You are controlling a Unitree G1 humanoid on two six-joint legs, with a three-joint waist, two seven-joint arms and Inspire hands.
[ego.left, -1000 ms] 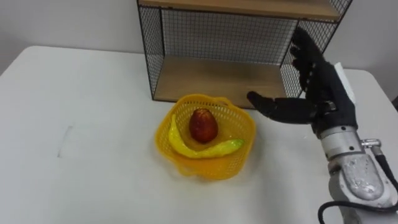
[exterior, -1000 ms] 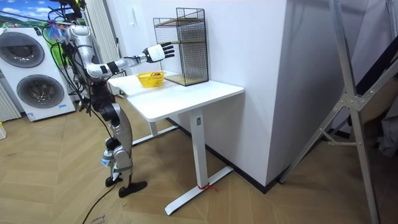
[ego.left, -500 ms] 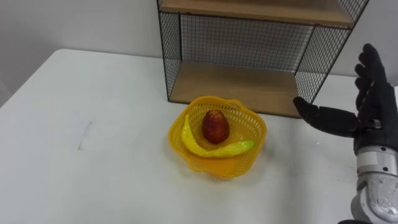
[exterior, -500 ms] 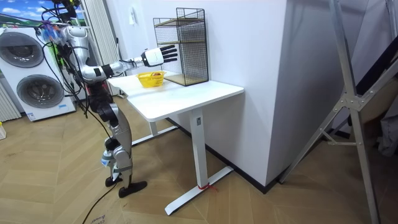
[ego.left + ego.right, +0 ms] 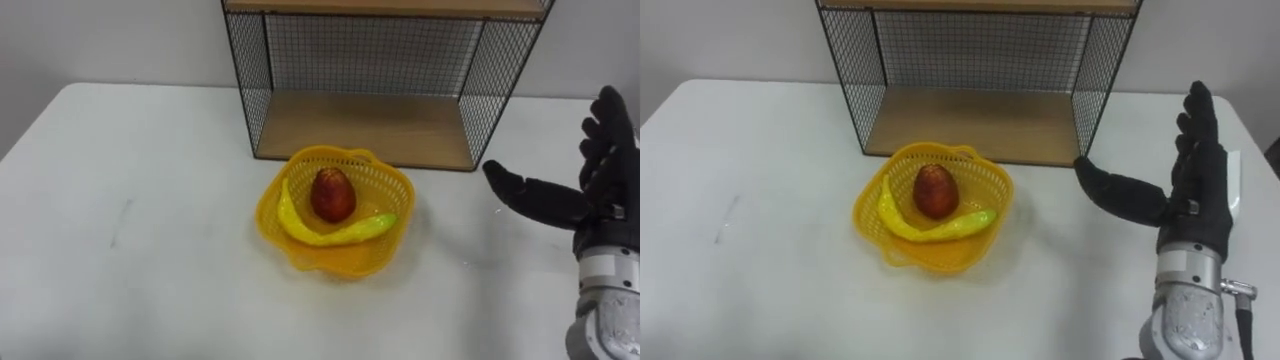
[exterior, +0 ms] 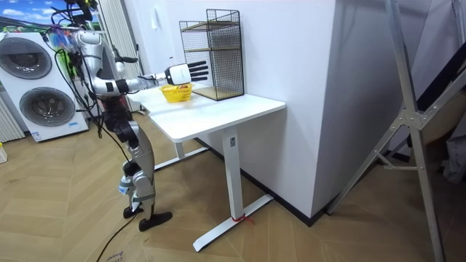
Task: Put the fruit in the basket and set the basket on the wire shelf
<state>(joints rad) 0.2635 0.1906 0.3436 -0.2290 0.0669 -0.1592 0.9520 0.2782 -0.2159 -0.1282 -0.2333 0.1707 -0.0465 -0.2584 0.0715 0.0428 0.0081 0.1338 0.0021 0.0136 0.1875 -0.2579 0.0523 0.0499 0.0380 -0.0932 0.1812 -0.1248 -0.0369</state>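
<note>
A yellow plastic basket [image 5: 333, 210] [image 5: 932, 206] [image 6: 176, 92] stands on the white table [image 5: 150, 280], just in front of the wire shelf [image 5: 370, 125] [image 5: 970, 110] [image 6: 212, 54]. Inside it lie a red fruit [image 5: 332, 194] [image 5: 935, 190] and a yellow banana [image 5: 330, 233] [image 5: 930, 229]. My right hand [image 5: 595, 185] [image 5: 1185, 190] [image 6: 183, 72] hovers open to the right of the basket, fingers level and pointing forward and thumb pointing toward the basket, a hand's width from its rim. It holds nothing.
The wire shelf has a wooden bottom board [image 5: 365, 128] and a wooden upper board [image 5: 385, 6], with mesh sides and back. Bare tabletop stretches to the left of the basket. In the room view, washing machines [image 6: 33, 84] stand behind the robot at the table's end.
My right hand has drawn back from the shelf front, to the right and lower, away from the basket. The camera view has shifted. The basket and fruit have not moved.
</note>
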